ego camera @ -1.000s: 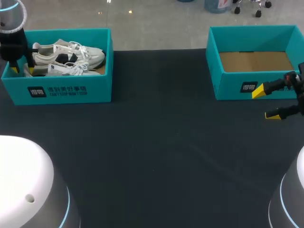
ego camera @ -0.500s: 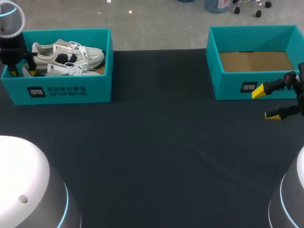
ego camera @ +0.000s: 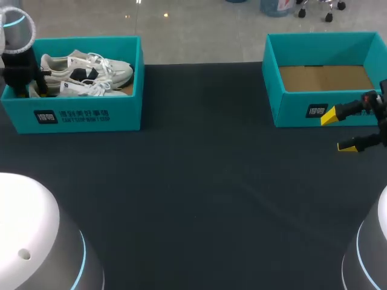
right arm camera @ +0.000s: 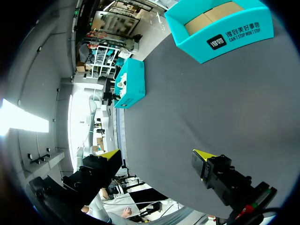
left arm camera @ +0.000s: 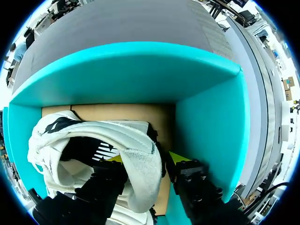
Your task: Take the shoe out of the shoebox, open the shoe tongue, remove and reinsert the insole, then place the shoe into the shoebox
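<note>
A white shoe (left arm camera: 136, 140) with black side panels lies inside the teal shoebox (ego camera: 78, 115) at the table's 10 o'clock. Its rounded heel collar, lined in a soft, towel-like fabric, faces the left gripper (left arm camera: 147, 158). The upper looks smooth and slightly glossy, and the dark opening of the shoe gapes beside the collar. The gripper is unclenched: its two black fingers with yellow tips stand apart and bracket the padded heel, one tip inside the shoe's opening and one outside it, against the box's end wall. It cannot be seen whether the pads press the fabric.

A second shoe (ego camera: 91, 63) of the same white and black make, with loose white laces, lies along the box's far wall at 12 o'clock from the first. The box is a straight-sided card tray, teal outside and on its walls, with a plain brown cardboard floor showing ahead of the gripper. The left arm (ego camera: 17, 57), black at the wrist under a pale ring, drops into the box at its 9 o'clock end.

The table (ego camera: 199, 181) is covered in a matte black, faintly woven sheet. At its 2 o'clock stands an open shoebox (ego camera: 302, 112) of the same teal card, showing only its brown floor. The right gripper (ego camera: 338, 132) hangs at 3 o'clock, just in front of that box, fingers spread wide and holding nothing.
</note>
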You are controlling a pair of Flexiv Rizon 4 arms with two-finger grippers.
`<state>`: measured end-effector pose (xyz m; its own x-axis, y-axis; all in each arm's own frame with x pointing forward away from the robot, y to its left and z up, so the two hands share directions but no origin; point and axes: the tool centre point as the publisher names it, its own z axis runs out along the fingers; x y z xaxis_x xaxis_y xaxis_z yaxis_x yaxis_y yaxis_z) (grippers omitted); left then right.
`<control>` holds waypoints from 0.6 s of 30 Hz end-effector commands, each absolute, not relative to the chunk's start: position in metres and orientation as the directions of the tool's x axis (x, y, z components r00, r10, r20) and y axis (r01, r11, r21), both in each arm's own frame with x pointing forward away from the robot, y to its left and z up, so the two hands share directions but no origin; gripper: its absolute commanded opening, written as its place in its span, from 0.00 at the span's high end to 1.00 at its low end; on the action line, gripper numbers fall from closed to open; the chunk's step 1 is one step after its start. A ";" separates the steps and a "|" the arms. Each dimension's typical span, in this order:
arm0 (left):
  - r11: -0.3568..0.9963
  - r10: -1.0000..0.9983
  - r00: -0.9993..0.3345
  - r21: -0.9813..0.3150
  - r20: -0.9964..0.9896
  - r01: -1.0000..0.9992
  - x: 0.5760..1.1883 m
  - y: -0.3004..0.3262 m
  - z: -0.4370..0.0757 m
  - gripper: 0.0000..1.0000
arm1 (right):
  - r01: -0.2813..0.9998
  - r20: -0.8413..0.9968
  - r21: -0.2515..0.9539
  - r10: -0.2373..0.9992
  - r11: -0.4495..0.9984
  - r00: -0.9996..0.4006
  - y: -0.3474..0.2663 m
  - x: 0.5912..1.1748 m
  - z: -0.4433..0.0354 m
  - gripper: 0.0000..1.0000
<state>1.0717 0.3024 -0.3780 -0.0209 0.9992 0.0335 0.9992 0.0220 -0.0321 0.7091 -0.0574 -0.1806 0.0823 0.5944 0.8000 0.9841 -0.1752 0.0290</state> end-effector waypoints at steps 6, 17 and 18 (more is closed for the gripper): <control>0.017 0.999 -0.016 -0.034 0.042 0.999 1.071 0.304 -0.377 0.97 | 0.984 0.799 0.028 0.595 -0.176 0.083 -0.057 0.709 -0.181 0.00; -0.033 0.998 0.035 -0.051 0.051 0.998 1.070 0.307 -0.344 1.00 | 0.984 0.799 0.028 0.595 -0.176 0.083 -0.057 0.709 -0.181 0.00; -0.035 0.998 0.037 -0.056 0.041 0.998 1.069 0.306 -0.338 1.00 | 0.984 0.799 0.028 0.595 -0.176 0.083 -0.057 0.709 -0.181 0.00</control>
